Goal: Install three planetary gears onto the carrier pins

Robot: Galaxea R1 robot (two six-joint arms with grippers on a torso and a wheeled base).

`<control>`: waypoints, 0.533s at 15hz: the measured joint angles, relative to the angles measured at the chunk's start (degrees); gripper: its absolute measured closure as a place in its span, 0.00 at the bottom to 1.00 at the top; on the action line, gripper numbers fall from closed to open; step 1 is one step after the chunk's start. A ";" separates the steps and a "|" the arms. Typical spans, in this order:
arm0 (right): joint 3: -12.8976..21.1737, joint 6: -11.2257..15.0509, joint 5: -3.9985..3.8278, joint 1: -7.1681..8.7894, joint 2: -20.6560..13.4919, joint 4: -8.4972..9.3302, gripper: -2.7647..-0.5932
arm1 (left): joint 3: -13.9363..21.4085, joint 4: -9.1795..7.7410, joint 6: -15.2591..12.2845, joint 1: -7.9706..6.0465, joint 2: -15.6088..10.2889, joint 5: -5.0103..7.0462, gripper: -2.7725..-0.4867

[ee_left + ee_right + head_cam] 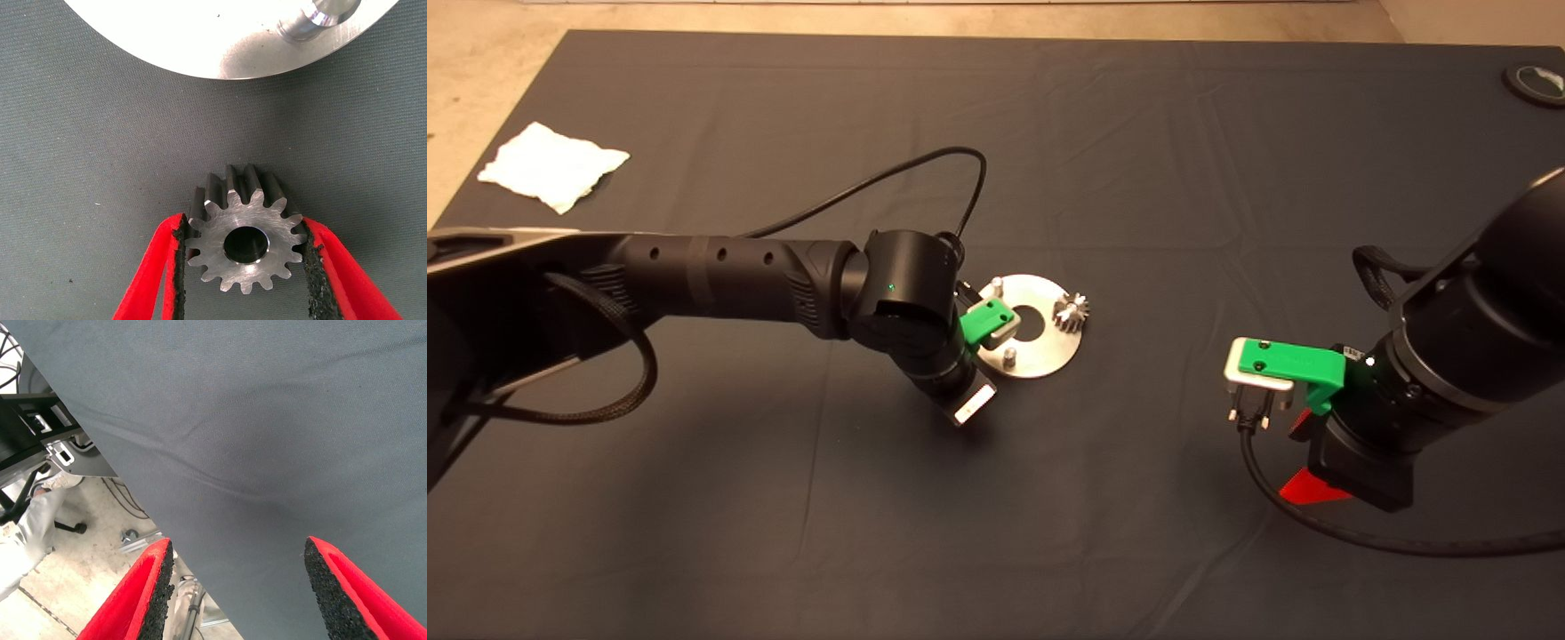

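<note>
At the mat's centre, seen from overhead, the left gripper [989,322] hangs just off the disc's [1040,364] 8 o'clock edge. Its wrist camera gives us the close-up: a gear [244,228] clenched between the two black pads [179,260], one pad on each side of the teeth, centre hole facing the camera, and bare mat [100,133] behind it. Just past the gear in that view lies the disc's rim [200,40] with one pin [313,20] standing on it.

Overhead again, the disc shows two bare pins, one at its 11 o'clock [996,285] and one at its 7 o'clock [1009,356]. A second gear [1071,311] sits on the disc at 3 o'clock, over the third pin's spot; how far down it sits, I cannot tell.

Over at the counter's 4 o'clock side the right gripper [1303,458] waits well apart from the disc. Its wrist view shows the fingers [143,587] partly open and holding nothing, mat between them, floor and a person's leg [27,533] beyond the edge.

Far back at 10 o'clock a white cloth [551,166] lies on the mat's corner, and at 2 o'clock a dark round coaster [1536,84].
</note>
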 joint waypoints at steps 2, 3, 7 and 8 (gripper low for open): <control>-0.01 0.00 0.02 -0.02 0.01 0.00 0.61 | 0.00 -0.53 0.17 -0.17 0.20 -0.07 0.80; -0.06 0.00 0.00 -0.01 0.00 0.00 0.61 | 0.00 -1.22 0.60 -0.75 0.18 -0.05 0.80; -0.52 -0.07 0.02 -0.02 0.01 0.00 0.61 | 0.06 -4.17 1.81 -4.19 0.18 -0.02 0.80; -0.61 -0.08 0.00 0.00 0.01 0.00 0.61 | 0.06 -5.03 2.32 -4.74 0.21 -0.05 0.80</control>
